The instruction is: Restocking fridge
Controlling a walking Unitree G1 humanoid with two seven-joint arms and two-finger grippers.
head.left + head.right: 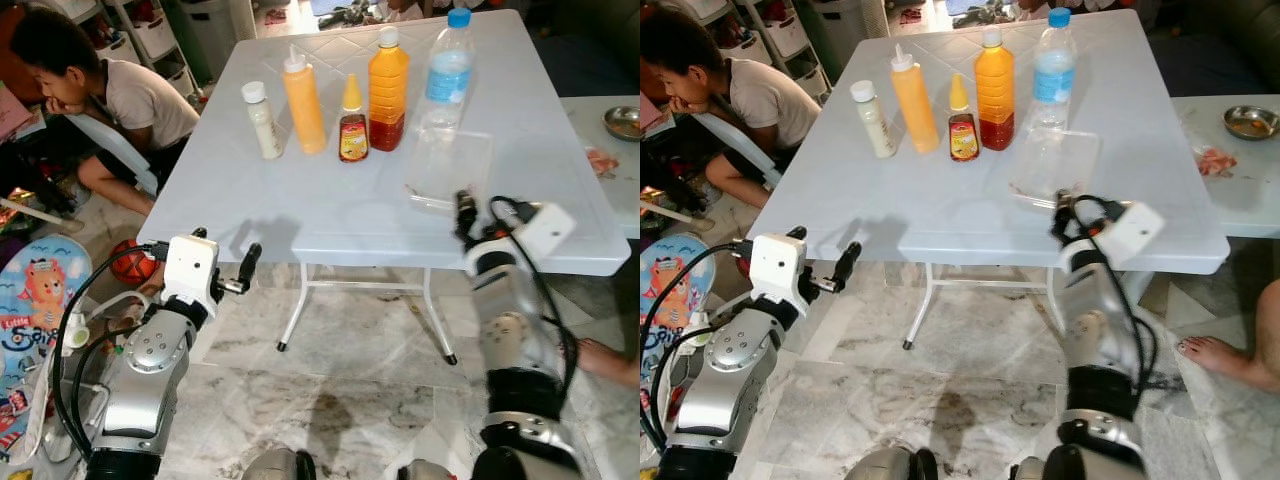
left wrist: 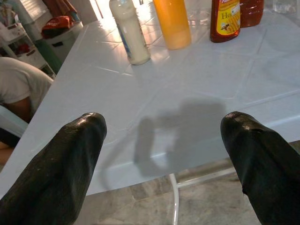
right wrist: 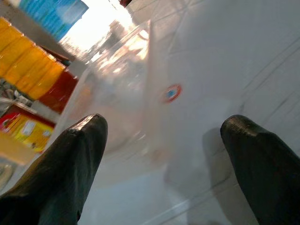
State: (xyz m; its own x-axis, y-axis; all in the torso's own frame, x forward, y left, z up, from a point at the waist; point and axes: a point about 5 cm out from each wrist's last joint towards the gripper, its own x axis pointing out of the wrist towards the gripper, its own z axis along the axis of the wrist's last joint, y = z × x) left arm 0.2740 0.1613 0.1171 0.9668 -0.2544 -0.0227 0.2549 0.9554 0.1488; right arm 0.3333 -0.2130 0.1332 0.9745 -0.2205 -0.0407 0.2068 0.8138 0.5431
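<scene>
While both grippers' jaws gape, clear container (image 1: 449, 166) beside water bottle (image 1: 446, 70) holds nothing.

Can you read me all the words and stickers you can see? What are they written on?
"Ho..." in red on yellow, the rest cut off: on the small honey bottle.
"Little": on the cartoon mat on the floor at the left.
Water bottle: blue label, too blurred to read.
Clear plastic container: a small round red and blue sticker, too small to read.
White bottle, yellow squeeze bottle, big orange bottle: no readable words.
</scene>
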